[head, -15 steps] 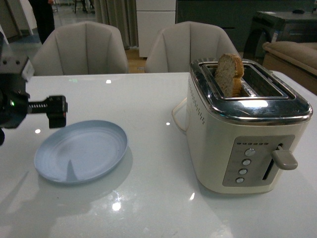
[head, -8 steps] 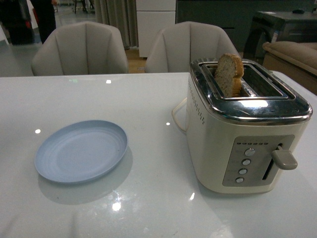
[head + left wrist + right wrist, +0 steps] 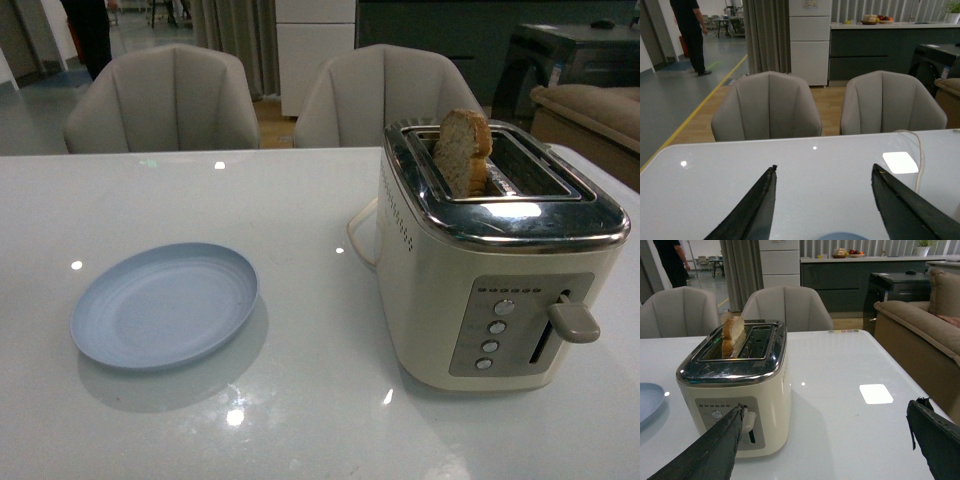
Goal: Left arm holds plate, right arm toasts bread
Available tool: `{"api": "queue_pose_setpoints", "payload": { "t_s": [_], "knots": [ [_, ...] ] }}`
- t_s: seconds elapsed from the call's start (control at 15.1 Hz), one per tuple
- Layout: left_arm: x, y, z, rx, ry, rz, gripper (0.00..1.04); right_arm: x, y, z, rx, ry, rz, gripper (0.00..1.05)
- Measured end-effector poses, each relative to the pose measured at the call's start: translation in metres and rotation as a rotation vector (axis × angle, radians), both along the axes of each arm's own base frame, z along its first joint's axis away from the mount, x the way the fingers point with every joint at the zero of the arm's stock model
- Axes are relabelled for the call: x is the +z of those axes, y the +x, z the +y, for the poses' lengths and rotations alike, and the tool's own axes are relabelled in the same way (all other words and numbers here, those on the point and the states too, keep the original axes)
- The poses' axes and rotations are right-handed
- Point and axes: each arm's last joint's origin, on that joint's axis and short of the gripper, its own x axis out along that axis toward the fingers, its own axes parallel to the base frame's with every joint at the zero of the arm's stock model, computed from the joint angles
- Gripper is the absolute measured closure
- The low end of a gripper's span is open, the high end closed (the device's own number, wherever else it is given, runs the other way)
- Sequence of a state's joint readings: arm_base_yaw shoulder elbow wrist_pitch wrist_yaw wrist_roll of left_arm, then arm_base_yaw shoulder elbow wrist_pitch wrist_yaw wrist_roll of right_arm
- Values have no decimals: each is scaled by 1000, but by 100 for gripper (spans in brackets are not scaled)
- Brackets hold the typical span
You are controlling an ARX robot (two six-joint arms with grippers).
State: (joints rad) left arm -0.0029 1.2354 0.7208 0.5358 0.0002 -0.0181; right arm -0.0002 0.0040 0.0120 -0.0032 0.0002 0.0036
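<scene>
Front view: bread [image 3: 465,150] stands upright in the toaster [image 3: 500,260] slot, crust exposed; light, soft and crumbly, best pinched gently by its top. Plate [image 3: 165,305], stiff and slippery, lies flat on the surface [image 3: 300,420]. Left hand [image 3: 822,200] is closed and right hand [image 3: 825,440] is released, both empty.

table [image 3: 300,220] open between plate [image 3: 165,305] and toaster [image 3: 500,270] | chairs [image 3: 160,100] behind
</scene>
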Motion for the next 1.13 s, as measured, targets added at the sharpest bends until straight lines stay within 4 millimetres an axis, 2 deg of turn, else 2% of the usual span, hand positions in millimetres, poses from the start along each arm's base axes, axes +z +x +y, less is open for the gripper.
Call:
{"api": "queue_pose_setpoints", "payload": {
  "t_s": [0.26, 0.33, 0.66, 1.13],
  "knots": [
    [-50, -49, 0, 1, 0, 27, 95, 0, 0, 0, 0, 0, 0, 6],
    [-58, -60, 0, 1, 1, 21, 103, 0, 0, 0, 0, 0, 0, 6],
    [-89, -101, 0, 1, 3, 26, 103, 0, 0, 0, 0, 0, 0, 6],
    [-110, -136, 1, 1, 4, 31, 103, 0, 0, 0, 0, 0, 0, 6]
  ]
}}
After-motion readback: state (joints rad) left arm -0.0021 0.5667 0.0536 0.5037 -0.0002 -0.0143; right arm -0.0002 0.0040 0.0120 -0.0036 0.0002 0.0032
